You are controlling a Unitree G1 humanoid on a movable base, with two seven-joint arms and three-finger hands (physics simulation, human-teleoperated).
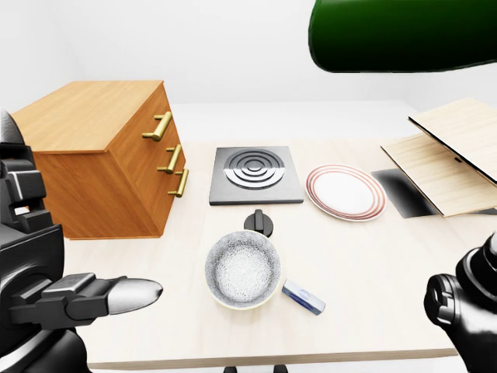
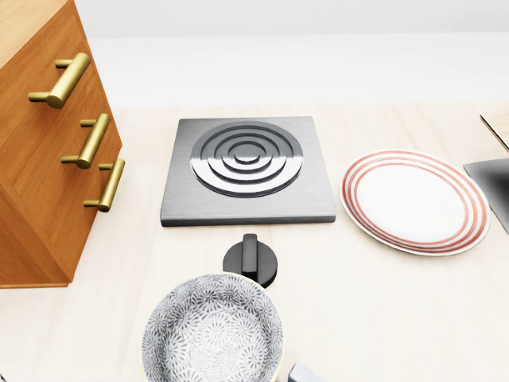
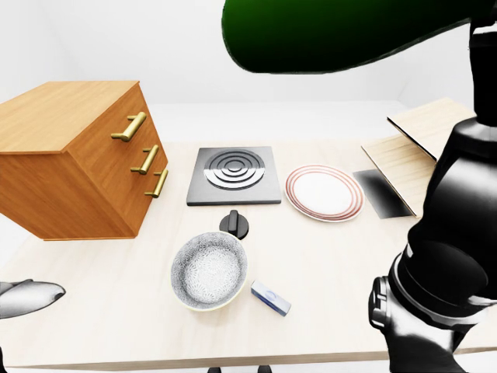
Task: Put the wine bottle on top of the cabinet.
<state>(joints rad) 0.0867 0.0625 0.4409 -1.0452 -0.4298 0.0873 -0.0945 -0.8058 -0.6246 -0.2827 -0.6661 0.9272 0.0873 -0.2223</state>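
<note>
Right hand is only partly in frame, so its grip cannot be confirmed — the wine bottle [image 3: 342,31] sits high at the right-eye view's top. Carry it left to the cabinet [image 3: 66,116] carefully — you risk clipping the edge or dropping it.

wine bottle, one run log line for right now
wine bottle: raised, top of eye views | cabinet: top bare | right hand: grip hidden | left hand: low, holds nothing
</note>
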